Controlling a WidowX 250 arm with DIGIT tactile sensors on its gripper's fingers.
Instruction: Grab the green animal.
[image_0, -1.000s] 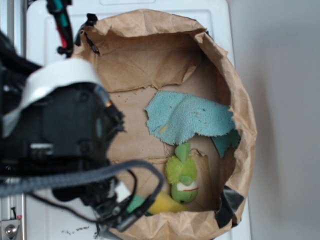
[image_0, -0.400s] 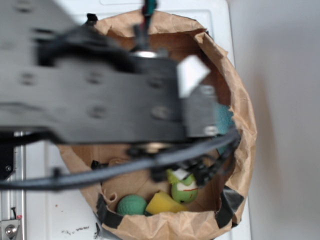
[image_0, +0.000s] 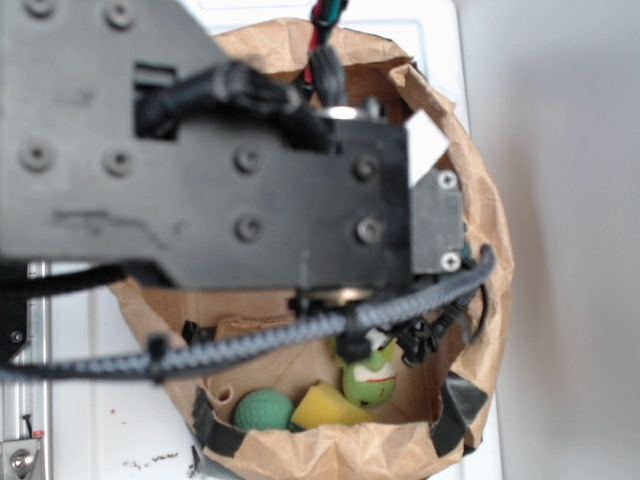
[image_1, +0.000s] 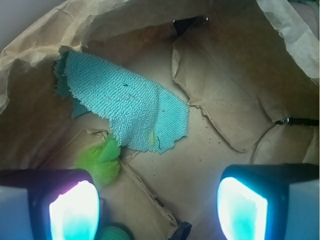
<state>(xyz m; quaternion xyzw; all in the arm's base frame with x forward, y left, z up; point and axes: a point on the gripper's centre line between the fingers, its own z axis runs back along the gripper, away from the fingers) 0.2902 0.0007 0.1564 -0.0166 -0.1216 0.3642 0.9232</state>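
Gripper (image_1: 157, 207) spread wide and holding nothing, poised inside the paper bag (image_1: 235, 105), green animal (image_1: 102, 160) at eight o'clock beside the left finger (image_1: 72, 210), next to teal cloth (image_1: 125, 105).

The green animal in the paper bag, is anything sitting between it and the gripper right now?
Nothing visible blocks it. In the wrist view the gripper is open, and the green animal lies uncovered on the bag floor by one finger. The teal cloth lies just beyond it, not over it. The yellow sponge touches the toy's side.
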